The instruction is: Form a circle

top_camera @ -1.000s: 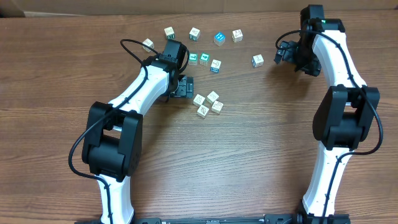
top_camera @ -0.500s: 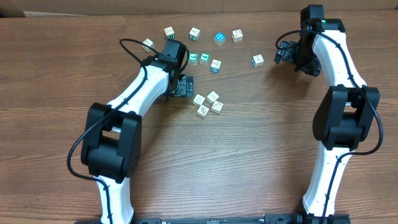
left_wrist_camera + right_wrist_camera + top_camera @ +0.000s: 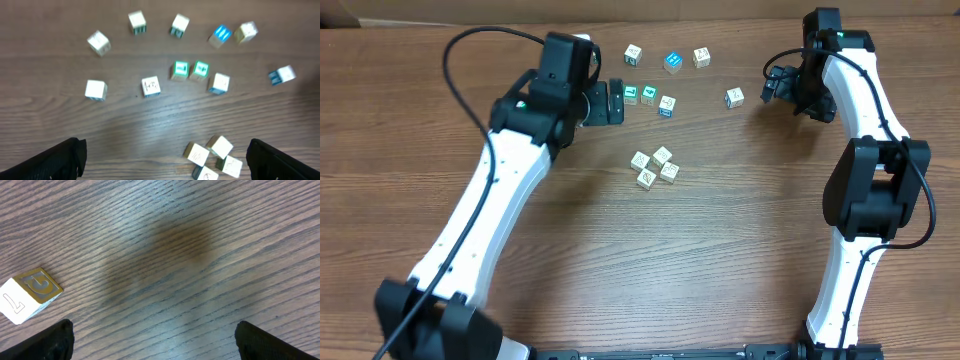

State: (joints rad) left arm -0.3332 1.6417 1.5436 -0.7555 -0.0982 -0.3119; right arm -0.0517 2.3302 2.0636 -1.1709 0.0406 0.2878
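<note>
Small whitish letter cubes lie scattered at the far middle of the table; no circle shows among them. A tight cluster of cubes sits nearest the front, seen also as the cluster in the left wrist view. Two teal-faced cubes lie side by side, with a bright-blue cube behind them. My left gripper hangs open above the table, just left of the teal pair, holding nothing. My right gripper is open and empty, right of a lone cube.
More loose cubes lie along the back row, and two sit left of the teal pair. In the overhead view the left arm covers the far-left cubes. One gold-faced cube lies left of the right gripper's fingers.
My left arm has risen and swung toward the far side, its gripper moving from beside the cluster up to the teal pair. The right arm and the cubes have not moved.
</note>
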